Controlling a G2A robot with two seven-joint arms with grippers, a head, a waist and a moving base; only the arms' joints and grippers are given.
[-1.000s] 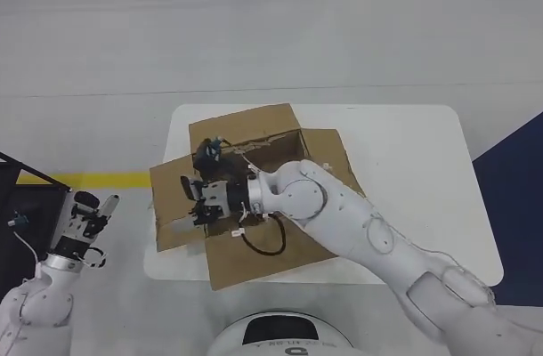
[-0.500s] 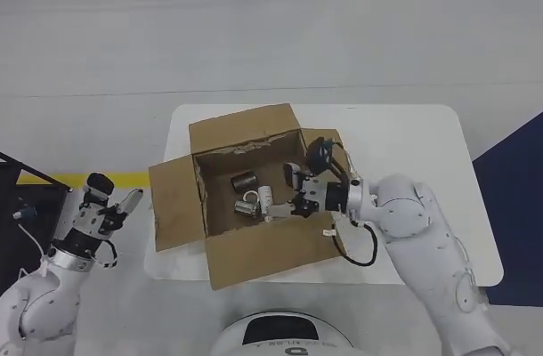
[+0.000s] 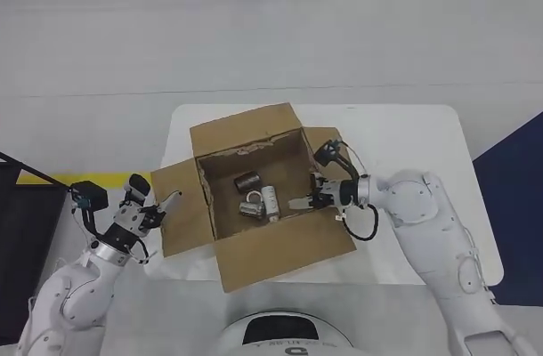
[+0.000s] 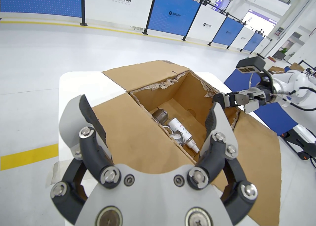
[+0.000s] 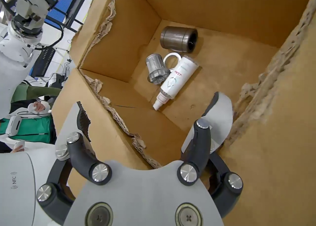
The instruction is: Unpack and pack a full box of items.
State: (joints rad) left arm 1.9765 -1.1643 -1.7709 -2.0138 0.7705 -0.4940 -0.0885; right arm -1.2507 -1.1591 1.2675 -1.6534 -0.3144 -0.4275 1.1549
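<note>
Hovering inside box (image 3: 240, 126) on table (image 3: 405, 160) left half, R gripper (image 3: 298, 203) spread open, empty, by right wall. L gripper (image 3: 156, 196) open, empty, off left edge. Risk: finger snags torn rim; bottle (image 3: 271, 202) rolls when nudged.

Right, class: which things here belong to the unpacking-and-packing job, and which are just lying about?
Job: cardboard box; metal cylinder, clear plastic part, white ring and white bottle inside it; left gripper and right gripper, both open.
Just there: white table, yellow floor line, blue and white partitions.
</note>
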